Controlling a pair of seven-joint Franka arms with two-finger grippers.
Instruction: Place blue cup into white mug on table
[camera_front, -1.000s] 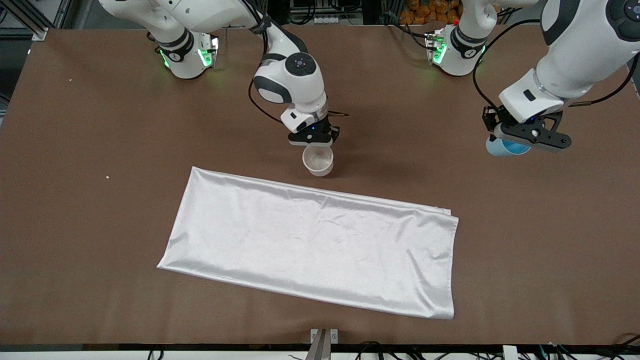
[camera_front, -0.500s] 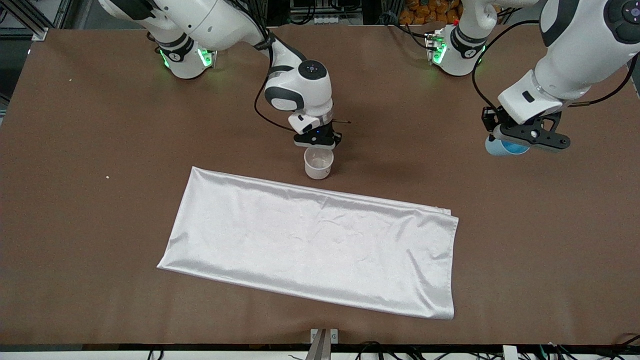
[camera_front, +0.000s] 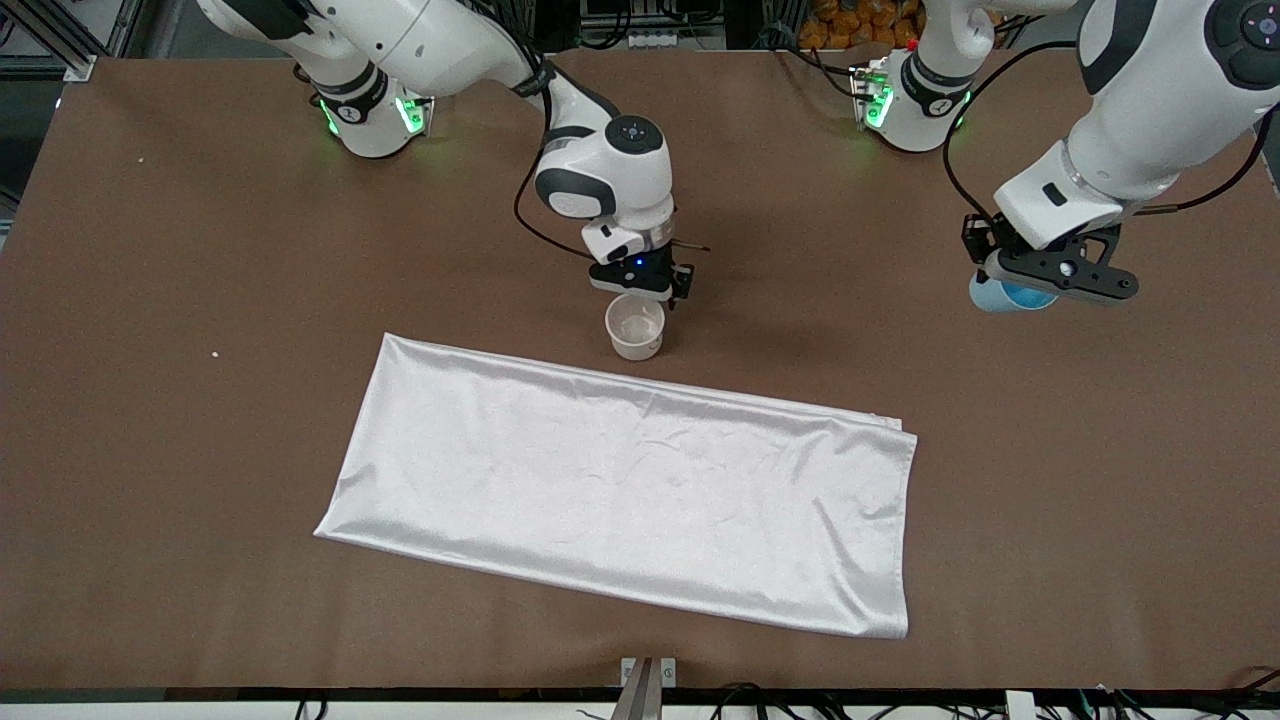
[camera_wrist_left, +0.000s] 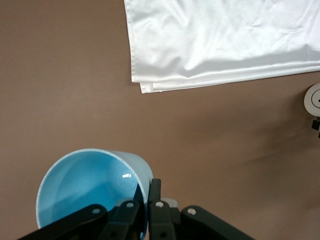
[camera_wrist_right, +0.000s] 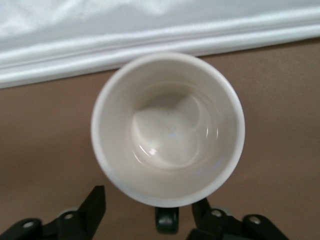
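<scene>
Mug (camera_front: 636, 328) on table (camera_front: 180, 300), just beside cloth (camera_front: 620, 490) edge, farther from camera than cloth.

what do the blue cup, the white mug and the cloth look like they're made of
Blue cup: probably plastic, with thin walls, an even bright colour and a soft glint inside.
White mug: looks like glazed ceramic, or possibly hard plastic, with a thick rounded rim and a glossy cream inside showing small highlights.
Cloth: a satin-like fabric, with a silvery sheen, soft creases and folded edges.
</scene>
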